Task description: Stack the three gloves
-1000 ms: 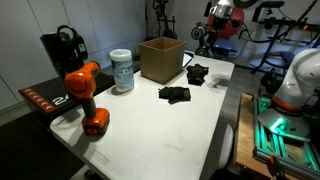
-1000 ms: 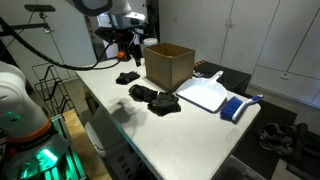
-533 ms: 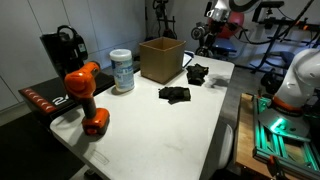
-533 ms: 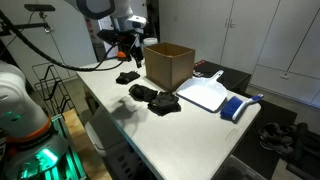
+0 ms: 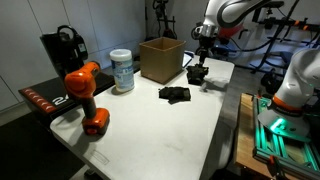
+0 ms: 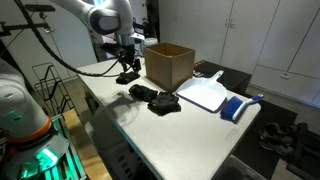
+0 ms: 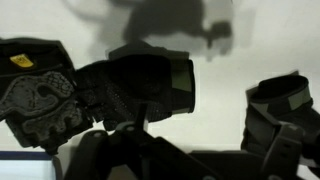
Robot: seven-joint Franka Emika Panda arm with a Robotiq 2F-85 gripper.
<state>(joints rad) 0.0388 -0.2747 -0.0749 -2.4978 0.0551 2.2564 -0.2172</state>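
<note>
Glove (image 7: pixel 140 85) lies crosswise in wrist view, cuff pointing right; fingers (image 5: pixel 200 66) above it, grip unclear

Bright even room light; wrist view dim, shadowed, perhaps slightly blurred.

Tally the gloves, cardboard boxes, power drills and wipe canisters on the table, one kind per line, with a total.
Black gloves: 3
Cardboard box: 1
Orange power drill: 1
Wipe canister: 1
Total: 6
</note>
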